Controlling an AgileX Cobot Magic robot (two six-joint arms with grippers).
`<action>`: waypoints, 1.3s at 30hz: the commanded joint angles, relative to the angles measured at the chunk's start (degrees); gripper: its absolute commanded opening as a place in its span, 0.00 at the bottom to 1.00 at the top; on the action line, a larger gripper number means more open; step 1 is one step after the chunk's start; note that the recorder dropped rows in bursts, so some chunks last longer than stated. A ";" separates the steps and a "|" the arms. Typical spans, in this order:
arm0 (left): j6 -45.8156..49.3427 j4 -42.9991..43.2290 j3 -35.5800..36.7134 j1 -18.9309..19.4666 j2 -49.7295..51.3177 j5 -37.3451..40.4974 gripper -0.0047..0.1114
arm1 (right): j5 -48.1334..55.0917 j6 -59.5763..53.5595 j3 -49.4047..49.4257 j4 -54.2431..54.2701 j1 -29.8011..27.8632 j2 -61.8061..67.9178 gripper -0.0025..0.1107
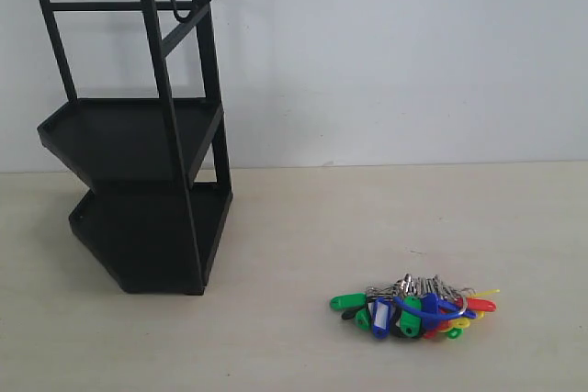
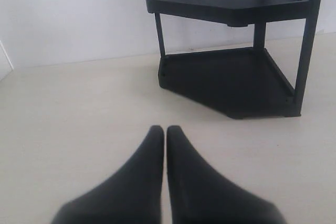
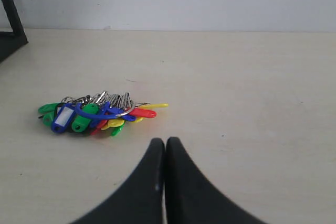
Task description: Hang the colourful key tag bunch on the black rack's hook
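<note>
Sitting on open counter [image 1: 367, 218], the key bunch [image 1: 415, 306] is well apart from the rack [image 1: 138, 135]. Left pincer [image 2: 165, 129] and right pincer [image 3: 165, 141] are both pinched together, holding nothing.

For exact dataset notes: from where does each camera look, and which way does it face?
Exterior view: off the arms, facing the white wall; tall black metal two-tier rack left, colourful plastic key tag bunch right; no robot part.
Left wrist view: on left arm, looks past shut left gripper at the rack.
Right wrist view: on right arm, looks past shut right gripper at the bunch.
Shared: exterior and right wrist both show the bunch; all three the rack.
</note>
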 commanded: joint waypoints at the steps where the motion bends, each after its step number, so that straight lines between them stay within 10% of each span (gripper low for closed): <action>1: 0.06 -0.20 -0.08 -0.07 -0.12 -0.35 0.08 | -0.32 -0.09 -0.04 -0.03 -0.01 -0.29 0.02; 18: 0.06 -0.20 -0.08 -0.07 -0.12 -0.35 0.08 | -7.43 -0.65 -0.04 -0.26 -0.01 -0.29 0.02; 31: 0.06 -0.20 -0.08 -0.07 -0.12 -0.35 0.08 | -34.71 -0.31 -0.04 -0.26 -0.01 -0.29 0.02; 39: 0.06 -0.20 -0.08 -0.07 -0.12 -0.35 0.08 | -5.00 -0.58 -14.75 -0.26 -0.01 4.98 0.02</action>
